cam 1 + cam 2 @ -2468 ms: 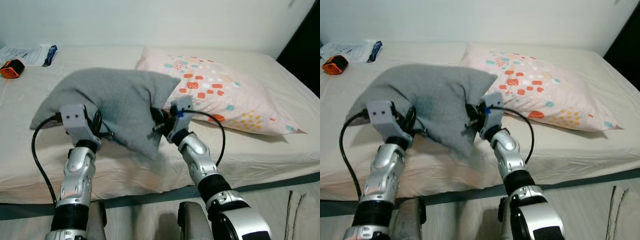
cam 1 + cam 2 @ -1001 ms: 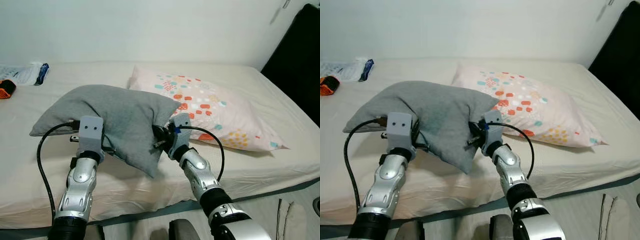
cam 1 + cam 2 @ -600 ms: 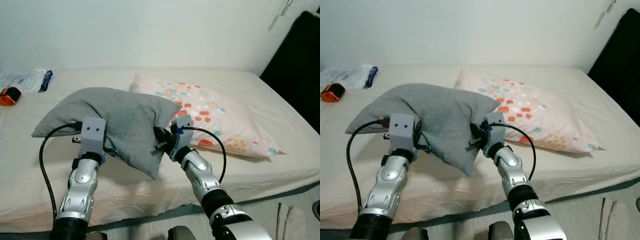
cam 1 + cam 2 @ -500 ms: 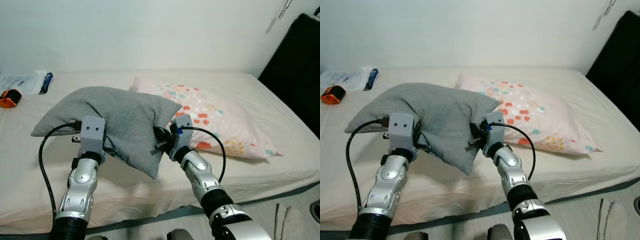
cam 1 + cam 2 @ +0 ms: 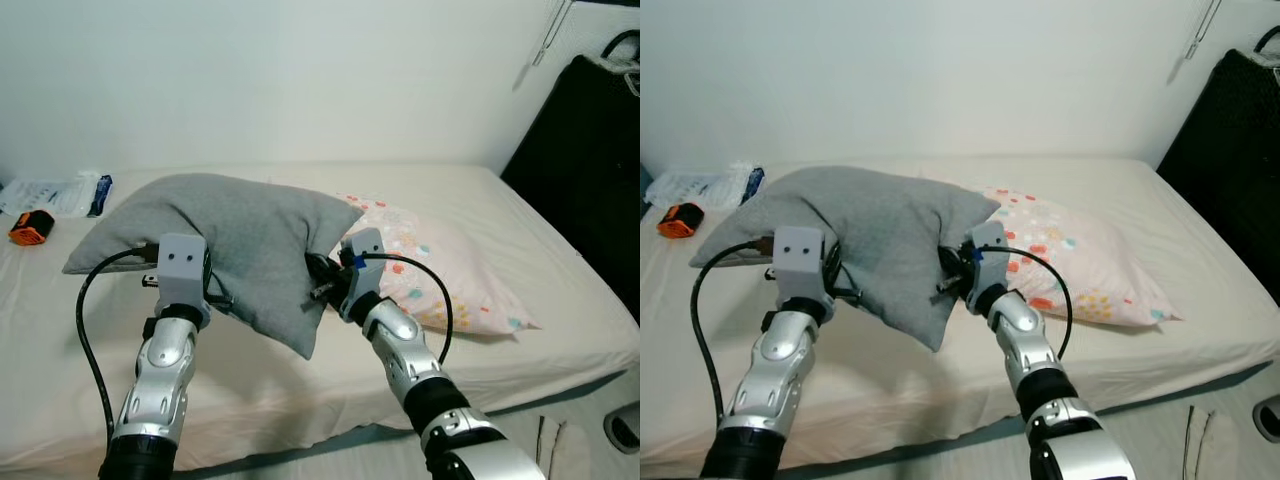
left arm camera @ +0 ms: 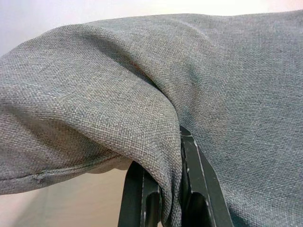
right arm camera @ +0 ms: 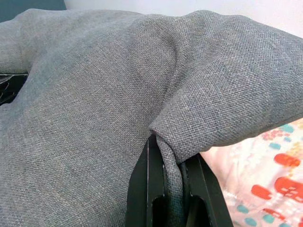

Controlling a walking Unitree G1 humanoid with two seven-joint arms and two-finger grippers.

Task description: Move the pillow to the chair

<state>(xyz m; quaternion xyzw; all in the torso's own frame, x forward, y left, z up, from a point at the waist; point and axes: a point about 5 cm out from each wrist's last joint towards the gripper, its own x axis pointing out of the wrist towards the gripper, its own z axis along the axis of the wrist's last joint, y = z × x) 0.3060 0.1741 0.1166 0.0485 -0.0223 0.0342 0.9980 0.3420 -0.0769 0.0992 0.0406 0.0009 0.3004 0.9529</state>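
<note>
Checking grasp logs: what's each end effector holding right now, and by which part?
Both hold the grey pillow. The left end effector pinches a fold of fabric at its left edge; the right end effector pinches a fold at its right edge, beside the patterned pillow.

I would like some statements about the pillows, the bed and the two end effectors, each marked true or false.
1. Both end effectors grip the grey pillow. True: the left end effector and the right end effector each pinch a fold of its fabric.
2. The grey pillow lies flat on the bed. False: it is held raised above the sheet.
3. A pink patterned pillow lies on the bed to the robot's right. True.
4. The orange object rests on the patterned pillow. False: it lies on the sheet at the far left.
</note>
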